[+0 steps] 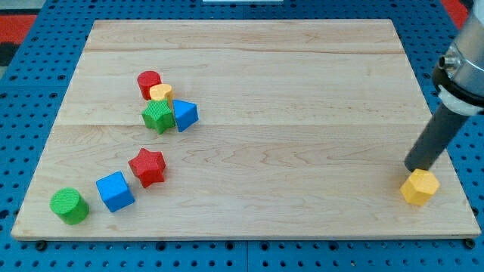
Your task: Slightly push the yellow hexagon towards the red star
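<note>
The yellow hexagon [420, 187] is a small, bright six-sided block with a flat top. It sits near the table's lower right corner in the view, directly below the tip [414, 168] and touching it or nearly so. The dark rod slants up from there toward the view's right into a silver and black collar. The arm ends in this rod rather than a pincer, so no released or clenched state can be told.

The red star [147, 166] lies far to the view's left of the tip, at about the same height. A blue cube [115, 190] and a green cylinder [69, 205] trail beyond it to the lower left. Up and far left of the tip, a red cylinder [149, 83], a small yellow block [160, 93], a green star [158, 116] and a blue triangular block [184, 115] huddle together.

The table [287, 68] is pale wooden planks with visible grain. It rests on a blue perforated surface [23, 98], with red patches [30, 19] at the view's top corners.
</note>
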You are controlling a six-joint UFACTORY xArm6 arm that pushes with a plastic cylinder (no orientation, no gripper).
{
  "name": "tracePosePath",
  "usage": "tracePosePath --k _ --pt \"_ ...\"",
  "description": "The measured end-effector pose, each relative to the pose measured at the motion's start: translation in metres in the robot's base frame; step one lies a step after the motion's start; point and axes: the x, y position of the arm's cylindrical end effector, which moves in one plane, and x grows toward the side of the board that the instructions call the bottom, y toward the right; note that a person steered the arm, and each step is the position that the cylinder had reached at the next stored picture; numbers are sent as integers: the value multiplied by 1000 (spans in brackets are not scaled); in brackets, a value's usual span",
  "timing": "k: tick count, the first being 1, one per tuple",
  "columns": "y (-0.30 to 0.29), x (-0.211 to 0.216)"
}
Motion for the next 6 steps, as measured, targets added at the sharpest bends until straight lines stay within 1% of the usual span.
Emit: tracePosePath --k 1,2,4,5,6 --pt "40 0" --pt "64 13" --pt "-15 25" --pt "15 38" --pt "-9 65"
